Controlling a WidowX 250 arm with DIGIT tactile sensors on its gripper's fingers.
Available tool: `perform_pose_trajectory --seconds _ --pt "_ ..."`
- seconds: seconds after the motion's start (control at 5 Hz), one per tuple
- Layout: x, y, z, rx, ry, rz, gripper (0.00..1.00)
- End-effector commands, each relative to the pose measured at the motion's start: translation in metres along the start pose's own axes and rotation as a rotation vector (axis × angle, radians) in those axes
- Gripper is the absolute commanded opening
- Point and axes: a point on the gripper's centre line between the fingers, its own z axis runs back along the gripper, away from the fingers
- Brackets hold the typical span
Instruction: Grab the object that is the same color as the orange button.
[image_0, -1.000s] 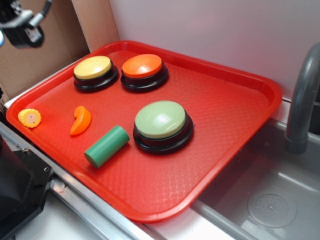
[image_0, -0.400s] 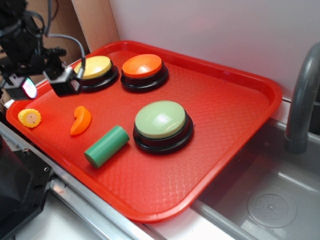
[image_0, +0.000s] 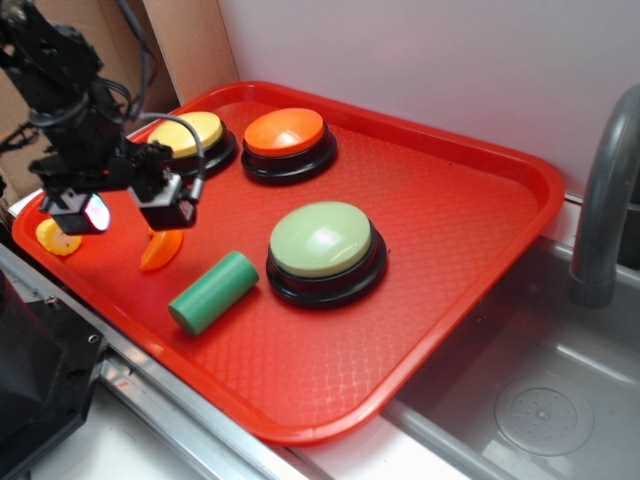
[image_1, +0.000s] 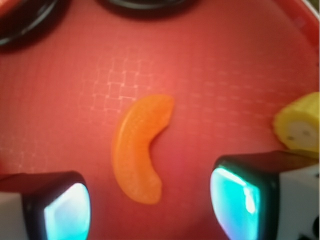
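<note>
1. Gripper (image_0: 123, 214) hung over the 9 o'clock part of the red tray (image_0: 450, 260), its two fingers spread apart and holding nothing; the wrist view showed one pad (image_1: 62, 212) at 7 o'clock and the other at 5 o'clock of the frame.
2. Orange crescent piece (image_1: 139, 150) lay flat on the tray between the spread fingers, touching neither; in the exterior view only its lower part (image_0: 160, 250) showed below the gripper.
3. Orange button (image_0: 287, 134) sat on its black base at the tray's 12 o'clock edge, well apart from the crescent piece.
4. Yellow button (image_0: 200, 130) stood just beside the orange button, at its 9 o'clock, partly hidden by the arm.
5. Pale green button (image_0: 322, 240) occupied the tray's middle, at 3 o'clock of the gripper.
6. Green cylinder (image_0: 212, 292) lay on its side at 8 o'clock of the pale green button, near the crescent piece but not touching it.
7. Yellow corn piece (image_1: 297, 124) rested near the tray's rim, close to one finger; in the exterior view it (image_0: 50, 238) was partly covered by the gripper.
8. Grey faucet (image_0: 605, 210) rose at 3 o'clock of the scene, above a metal sink (image_0: 540, 400).
</note>
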Motion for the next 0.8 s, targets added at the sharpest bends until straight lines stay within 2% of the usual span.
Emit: perform_pose_trajectory --seconds 0.0,0.2,0.4,0.6 --pt "-0.0011 -0.0088 -0.0174 0.004 -0.018 -0.052 1.00" --pt "-0.0004 -0.0098 -0.0208 0.007 -0.021 -0.052 1.00" --pt "-0.0004 -0.0110 -0.0241 0.016 -0.034 -0.041 0.86" --pt "-0.0003 -0.0114 -0.0266 0.018 -0.026 -0.038 0.00"
